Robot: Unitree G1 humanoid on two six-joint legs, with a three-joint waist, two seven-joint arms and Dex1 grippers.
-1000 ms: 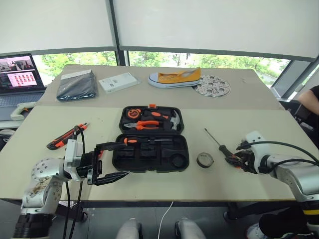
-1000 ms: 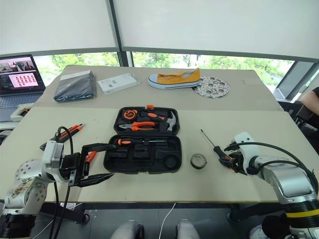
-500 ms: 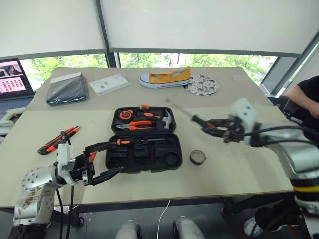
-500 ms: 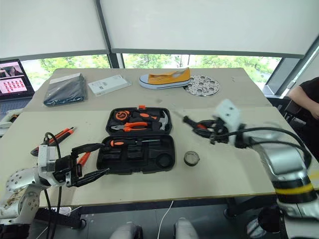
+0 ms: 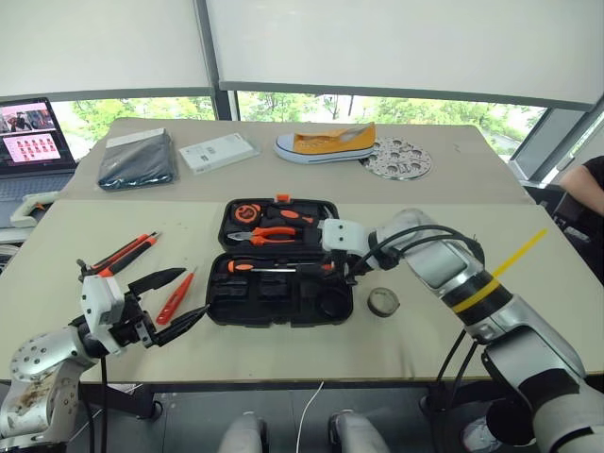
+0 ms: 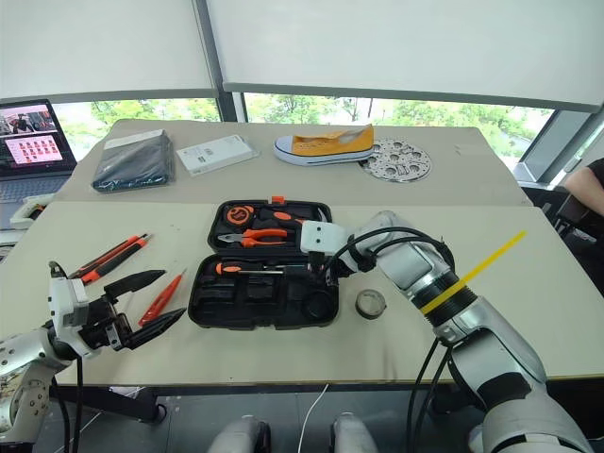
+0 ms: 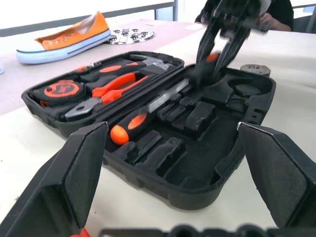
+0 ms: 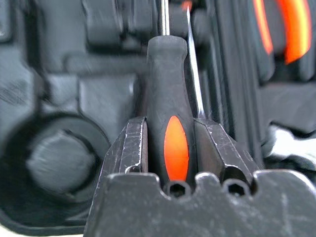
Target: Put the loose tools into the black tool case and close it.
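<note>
Right gripper (image 8: 169, 129) now hangs over the black tool case (image 5: 279, 300), clamping a screwdriver (image 8: 167, 89); left gripper (image 5: 175, 296) gapes wide.

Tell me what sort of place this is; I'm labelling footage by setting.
Probably an office or lab: a long beige table under large windows with white roller blinds, and an open laptop at the side.

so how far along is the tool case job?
Done: one screwdriver sits in the open black tool case. In hand: the right end effector grips a second screwdriver over the slots. Left: tester screwdriver, utility knife and tape roll lie on the table; lid unclosed. Left end effector open, empty.
</note>
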